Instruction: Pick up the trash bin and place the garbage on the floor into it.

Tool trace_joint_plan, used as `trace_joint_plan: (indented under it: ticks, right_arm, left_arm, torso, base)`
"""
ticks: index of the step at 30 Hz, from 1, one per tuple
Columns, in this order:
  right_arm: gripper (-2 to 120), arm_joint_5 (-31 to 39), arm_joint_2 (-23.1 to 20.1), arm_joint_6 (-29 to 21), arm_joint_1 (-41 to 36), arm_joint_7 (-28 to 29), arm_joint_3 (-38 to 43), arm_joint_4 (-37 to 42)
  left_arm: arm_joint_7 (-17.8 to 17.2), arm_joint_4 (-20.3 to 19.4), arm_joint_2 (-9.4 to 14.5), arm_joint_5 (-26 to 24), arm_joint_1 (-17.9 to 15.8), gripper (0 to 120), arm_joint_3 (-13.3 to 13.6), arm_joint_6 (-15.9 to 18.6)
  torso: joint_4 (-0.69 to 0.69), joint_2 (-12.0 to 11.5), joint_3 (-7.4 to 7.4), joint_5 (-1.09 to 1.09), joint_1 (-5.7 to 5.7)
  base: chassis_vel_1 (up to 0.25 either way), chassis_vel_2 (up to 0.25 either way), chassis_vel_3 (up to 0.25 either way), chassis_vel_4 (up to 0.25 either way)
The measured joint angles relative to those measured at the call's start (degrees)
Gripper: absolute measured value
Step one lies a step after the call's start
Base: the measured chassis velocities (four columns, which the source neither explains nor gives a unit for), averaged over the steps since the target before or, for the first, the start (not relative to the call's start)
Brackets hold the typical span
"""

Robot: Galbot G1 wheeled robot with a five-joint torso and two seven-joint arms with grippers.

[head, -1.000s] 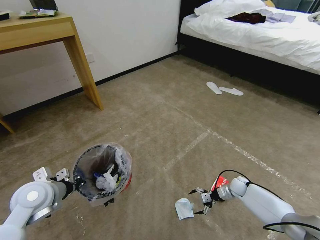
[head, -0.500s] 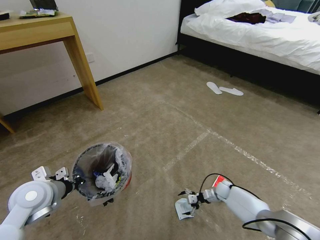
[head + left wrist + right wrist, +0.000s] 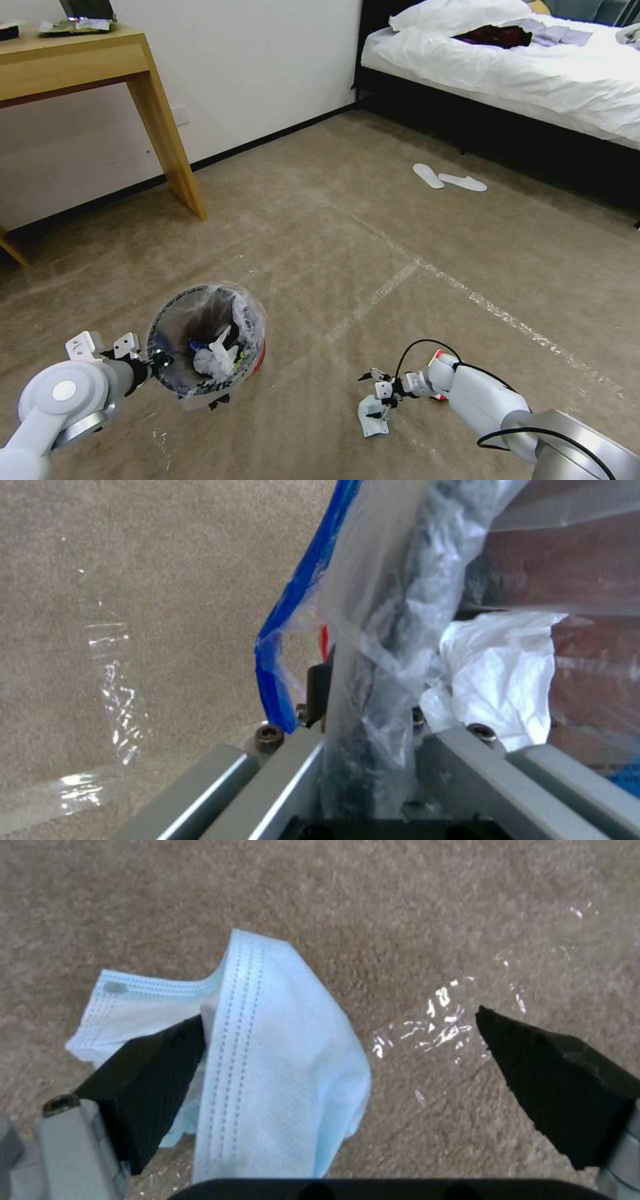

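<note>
Over the floor (image 3: 413, 227), right pincer (image 3: 340, 1055) gapes wide around garbage (image 3: 280, 1060).

Crinkly glossy plastic liner (image 3: 248, 313), soft pleated cloth-like mask (image 3: 280, 1055), matt short-pile carpet (image 3: 347, 240), shiny tape (image 3: 493, 308)

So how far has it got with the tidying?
The left claw holds the trash bin by its rim, with crumpled litter inside. The right claw is open, straddling a pale blue face mask on the floor, not yet gripping. A red scrap remains.
</note>
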Motion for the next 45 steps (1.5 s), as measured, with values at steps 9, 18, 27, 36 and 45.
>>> trace_joint_plan:
  ticks: [9,18,27,36,45]
  right_arm:
    - [100,0.4,0.8,-0.4,-0.1,0.4,-0.3,-0.2]
    - [75,1.0,-1.5,-0.4,-0.6,0.5,0.8,0.1]
    - [52,0.8,-2.1,-0.2,-1.2,0.6,1.7,0.0]
    - [10,5.2,-2.6,0.3,-1.5,0.0,4.1,1.9]
    - [0,18.6,-8.7,-1.7,-3.9,-0.8,12.8,12.4]
  left_arm:
    - [0.3,-0.3,-0.2,0.9,0.5,0,-0.1,-0.1]
    - [0.8,-0.2,-0.1,1.4,-0.1,0,0.0,-0.4]
    - [1.2,-0.1,0.0,1.7,-0.5,0,0.5,-0.5]
    - [1.0,-0.1,1.1,1.3,-0.7,0,0.6,-0.6]
    - [0.8,-0.7,1.2,1.1,-0.4,0,0.9,-0.6]
  torso:
    - [0.02,0.0,0.00,0.01,0.00]
    - [0.00,0.0,0.00,0.01,0.00]
    - [0.01,0.0,0.00,0.00,0.00]
    - [0.02,0.0,0.00,0.01,0.00]
    - [0.00,0.0,0.00,0.02,0.00]
  base:
    - [0.000,0.000,0.000,0.000]
    - [0.000,0.000,0.000,0.000]
    - [0.000,0.000,0.000,0.000]
    - [0.000,0.000,0.000,0.000]
    - [0.000,0.000,0.000,0.000]
